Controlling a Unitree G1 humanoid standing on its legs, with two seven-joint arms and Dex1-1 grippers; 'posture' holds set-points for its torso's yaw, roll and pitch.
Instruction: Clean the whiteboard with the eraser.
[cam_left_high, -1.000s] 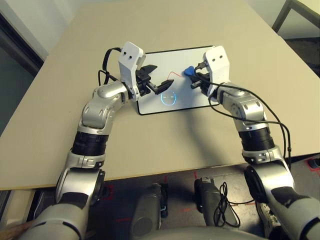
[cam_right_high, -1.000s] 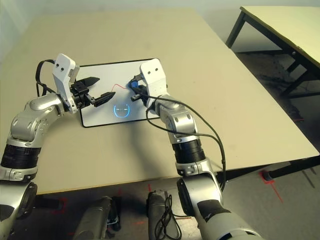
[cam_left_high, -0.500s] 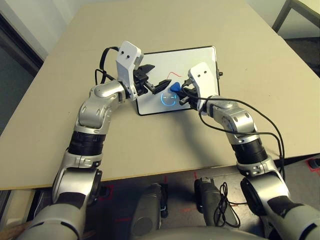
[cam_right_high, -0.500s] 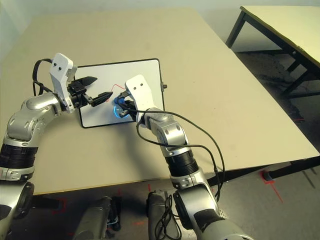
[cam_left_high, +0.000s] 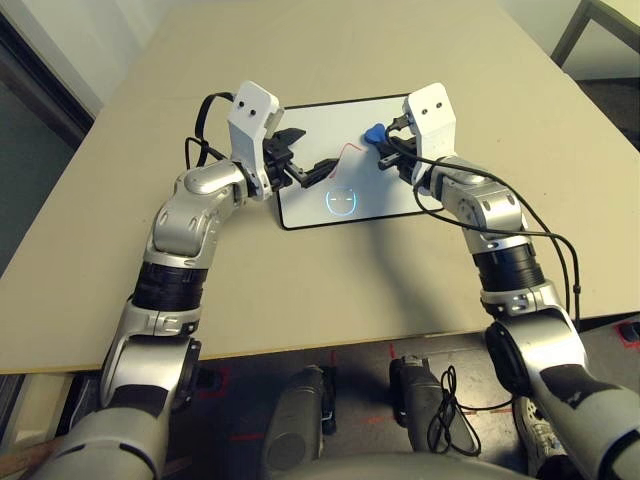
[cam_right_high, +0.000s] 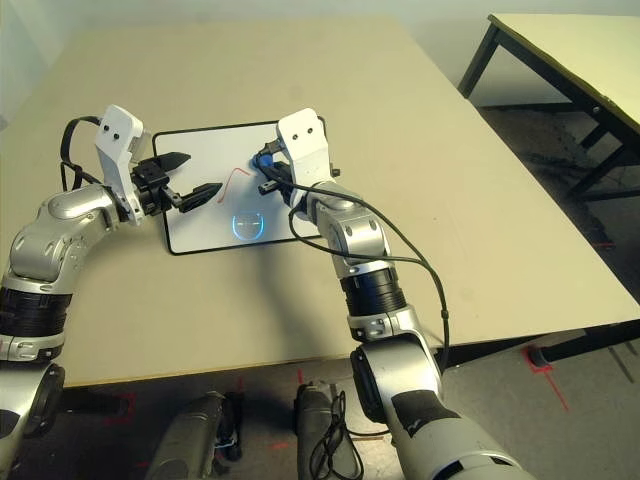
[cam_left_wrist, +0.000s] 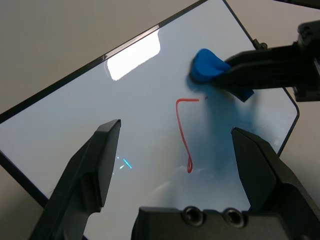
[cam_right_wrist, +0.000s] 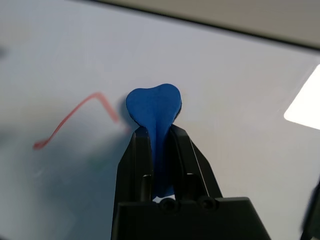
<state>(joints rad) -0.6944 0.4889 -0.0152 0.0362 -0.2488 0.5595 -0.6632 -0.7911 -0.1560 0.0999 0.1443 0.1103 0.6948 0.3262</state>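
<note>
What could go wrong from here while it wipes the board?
1. The small blue eraser block is pinched thin between the right hand's fingers, so pressing hard might twist it loose.
2. The open left hand hovers above the flat white black-framed whiteboard without pressing on it, so a stroke could slide it.
3. The red line lies near the left hand, risking a collision.

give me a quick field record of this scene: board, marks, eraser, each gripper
whiteboard: flat on the table, between the two arms
marks: red line and a small blue face sketch remain
eraser: blue, pinched in the right gripper, at one end of the red line
left gripper: open, hovering over the board, holding nothing
task: not finished
</note>
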